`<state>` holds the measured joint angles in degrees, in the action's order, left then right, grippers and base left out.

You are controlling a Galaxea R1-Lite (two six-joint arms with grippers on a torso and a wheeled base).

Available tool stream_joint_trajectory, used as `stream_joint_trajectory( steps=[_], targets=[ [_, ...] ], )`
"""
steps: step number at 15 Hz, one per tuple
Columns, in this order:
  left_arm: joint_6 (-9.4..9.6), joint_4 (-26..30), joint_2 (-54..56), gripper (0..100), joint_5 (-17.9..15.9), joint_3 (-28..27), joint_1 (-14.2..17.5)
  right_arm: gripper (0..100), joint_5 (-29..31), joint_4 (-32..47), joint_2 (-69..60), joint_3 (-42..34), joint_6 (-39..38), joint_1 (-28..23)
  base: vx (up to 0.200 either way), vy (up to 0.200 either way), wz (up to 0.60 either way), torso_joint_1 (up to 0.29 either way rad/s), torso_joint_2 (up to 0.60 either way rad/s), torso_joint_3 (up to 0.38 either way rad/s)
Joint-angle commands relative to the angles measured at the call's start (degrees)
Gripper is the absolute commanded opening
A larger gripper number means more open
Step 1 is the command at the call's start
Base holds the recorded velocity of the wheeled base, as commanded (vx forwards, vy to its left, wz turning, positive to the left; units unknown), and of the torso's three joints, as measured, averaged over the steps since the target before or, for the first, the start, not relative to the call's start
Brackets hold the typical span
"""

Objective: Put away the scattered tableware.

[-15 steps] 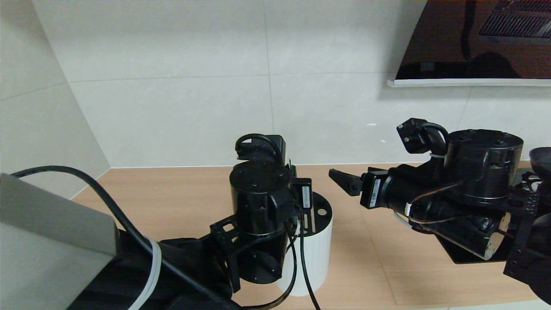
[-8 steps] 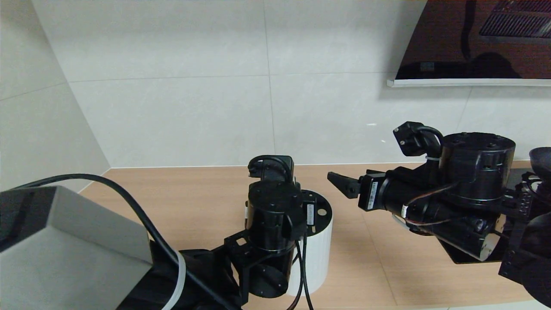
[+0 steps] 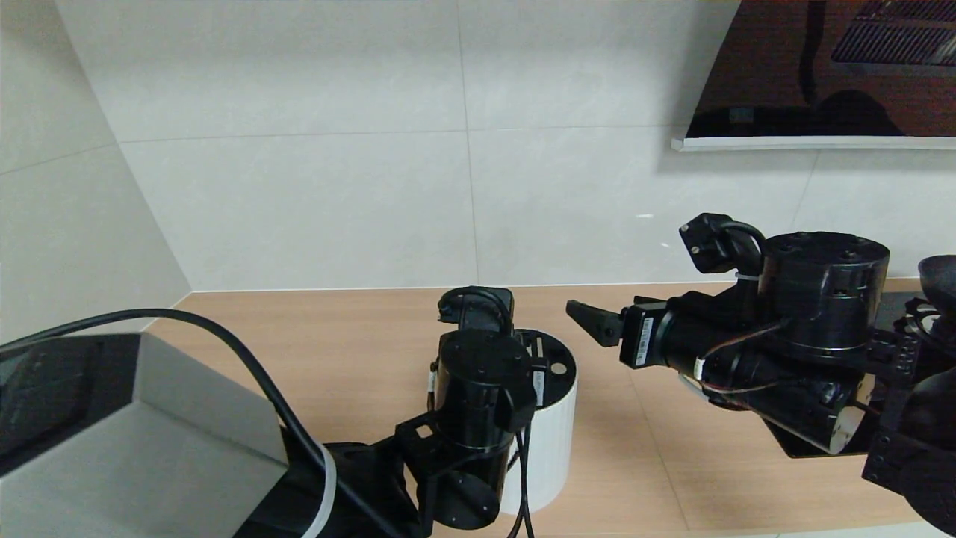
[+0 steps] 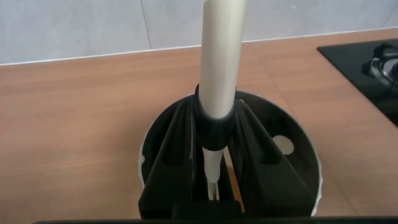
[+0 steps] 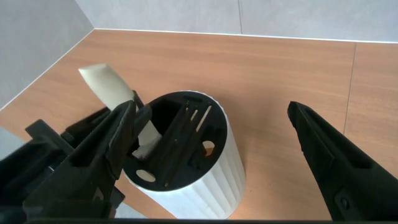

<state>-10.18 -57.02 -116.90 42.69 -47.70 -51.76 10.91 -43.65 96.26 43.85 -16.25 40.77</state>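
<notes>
While the left claw (image 4: 216, 124) hangs right over it, a white ribbed holder (image 3: 556, 433) with a slotted black top stands upright on the wooden counter (image 3: 299, 344), out from the tiled wall (image 3: 314, 202). That claw is pinching a utensil (image 4: 219, 50) with a cream handle, its fingers pressed in from both sides on a black collar partway down the shaft. In the right wrist view the handle sticks up above the holder, tilted rather than plumb. Below the collar a thinner pale shaft runs down to the black top. How far it sits in a slot I cannot tell, since the fingers hide the end. A round hole shows in the top beside the slots. The right claw (image 5: 212, 107) is held in the air to the holder's right, pointing toward it and apart from it, with its fingers spread wide — one to each side of the holder as its own camera sees it. Further right a black hob (image 4: 367, 68) is set in the counter, and a dark hood (image 3: 821, 67) is fixed to the wall above that side.
</notes>
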Motion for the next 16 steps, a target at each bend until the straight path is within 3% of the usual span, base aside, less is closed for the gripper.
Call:
stream_joint_trajectory(
  steps=[1,2,3,12,15,16],
  targets=[
    [-0.02,0.0,-0.2,0,0.0,0.1,0.0,100,0.0,0.0,0.1,-0.1,0.0,0.1,0.0,0.0,0.0,0.0,0.0,0.0],
    [-0.02,0.0,-0.2,0,0.0,0.1,0.0,100,0.0,0.0,0.1,-0.1,0.0,0.1,0.0,0.0,0.0,0.0,0.0,0.0],
    [-0.02,0.1,-0.2,100,0.0,0.2,0.0,100,0.0,0.0,0.1,-0.1,0.0,0.1,0.0,0.0,0.0,0.0,0.0,0.0],
    [0.6,-0.2,2.3,100,-0.1,2.4,0.0,100,0.1,0.0,0.0,-0.2,0.1,0.1,0.0,0.0,0.0,0.0,0.0,0.0],
    [3.15,-0.1,11.4,100,-0.9,5.0,0.1,100,0.3,0.0,-3.1,-1.9,1.3,-0.2,0.0,0.0,0.0,0.0,0.0,0.0],
    [6.58,-0.1,18.3,100,-2.6,7.8,0.3,100,0.6,0.0,-5.0,-2.0,1.7,-0.4,0.0,0.0,0.0,0.0,0.0,0.0]
  ],
)
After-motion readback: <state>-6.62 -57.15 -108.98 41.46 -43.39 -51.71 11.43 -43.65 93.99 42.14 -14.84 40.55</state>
